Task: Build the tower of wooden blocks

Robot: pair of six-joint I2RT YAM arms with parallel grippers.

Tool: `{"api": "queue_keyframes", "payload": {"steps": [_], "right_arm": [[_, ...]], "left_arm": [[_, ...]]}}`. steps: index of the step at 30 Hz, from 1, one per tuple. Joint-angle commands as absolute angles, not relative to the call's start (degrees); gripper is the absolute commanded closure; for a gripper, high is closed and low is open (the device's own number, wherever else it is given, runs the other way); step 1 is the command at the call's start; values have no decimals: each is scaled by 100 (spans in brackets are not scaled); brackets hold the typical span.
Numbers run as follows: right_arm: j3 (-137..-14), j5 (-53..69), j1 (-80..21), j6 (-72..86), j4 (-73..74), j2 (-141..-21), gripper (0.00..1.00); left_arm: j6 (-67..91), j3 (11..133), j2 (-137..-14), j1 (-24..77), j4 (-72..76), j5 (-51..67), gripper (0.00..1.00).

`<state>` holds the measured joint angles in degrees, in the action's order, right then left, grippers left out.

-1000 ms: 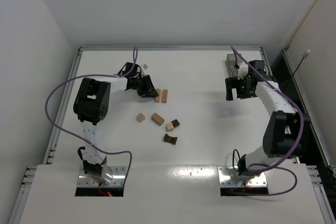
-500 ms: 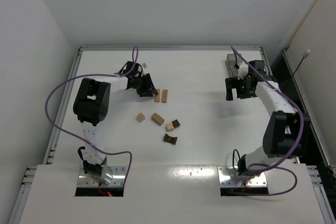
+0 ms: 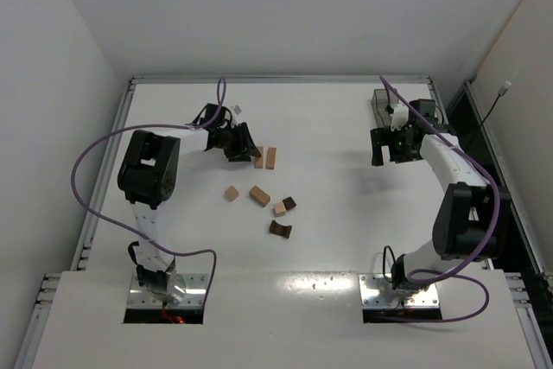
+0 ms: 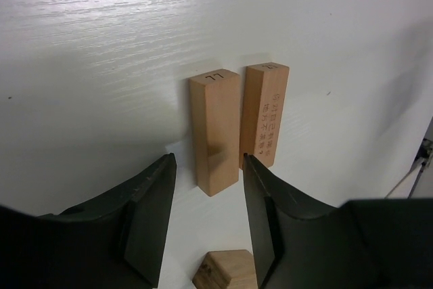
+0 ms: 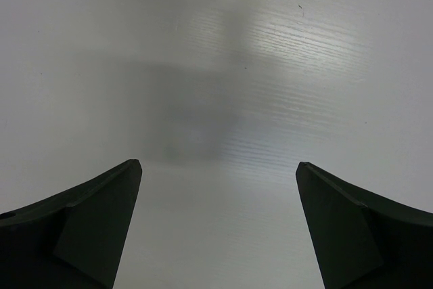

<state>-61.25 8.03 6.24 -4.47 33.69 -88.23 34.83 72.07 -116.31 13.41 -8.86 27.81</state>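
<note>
**Between the left tool's fingers: a tan bar pointing straight ahead**

Between the fingers of the left tool (image 4: 208,159) lies the near end of a light tan wooden bar (image 4: 215,130), flat on the white bench (image 4: 81,65). The jaws stand partway apart, a little wider than the bar, and grip nothing. A clear gap shows on the left-finger side. The right finger sits just beside the bar's near corner, and I cannot tell whether it touches.

The bar's long axis runs straight away from the tool, so the fingers straddle its narrow width. A coming close would likely need the tool centred first, since the bar sits toward the right finger.

Just past that finger, a second light tan wooden bar with stamped lettering (image 4: 265,113) lies parallel and close alongside. Below the fingers, the corner of another tan block (image 4: 226,269) shows at the picture's edge.

Farther out, toward the arm bases, the remaining pieces lie scattered:
- a small tan cube (image 3: 232,193)
- a short tan bar (image 3: 259,195)
- a tan cube (image 3: 280,209) against a dark brown cube (image 3: 289,203)
- a dark brown arch piece (image 3: 279,230)

No wood block tower stands yet; every piece lies loose in one layer. The left arm is far nearer to all of them. The right tool (image 5: 218,167) hangs wide open over the bench, well apart, near a clear grey plastic bin (image 3: 381,97).
</note>
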Motion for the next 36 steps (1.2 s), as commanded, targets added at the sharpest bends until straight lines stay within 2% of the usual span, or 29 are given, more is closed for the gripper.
{"api": "queue_keyframes", "payload": {"steps": [1, 36], "right_arm": [[-6196, 914, 606, -457, 3331, -8771, 4], [-6196, 861, 606, -457, 3384, -8824, 4]], "left_arm": [[3437, 7233, -11874, 1292, -862, 3173, 58], [3489, 7629, -12208, 1740, -976, 3173, 58]]}}
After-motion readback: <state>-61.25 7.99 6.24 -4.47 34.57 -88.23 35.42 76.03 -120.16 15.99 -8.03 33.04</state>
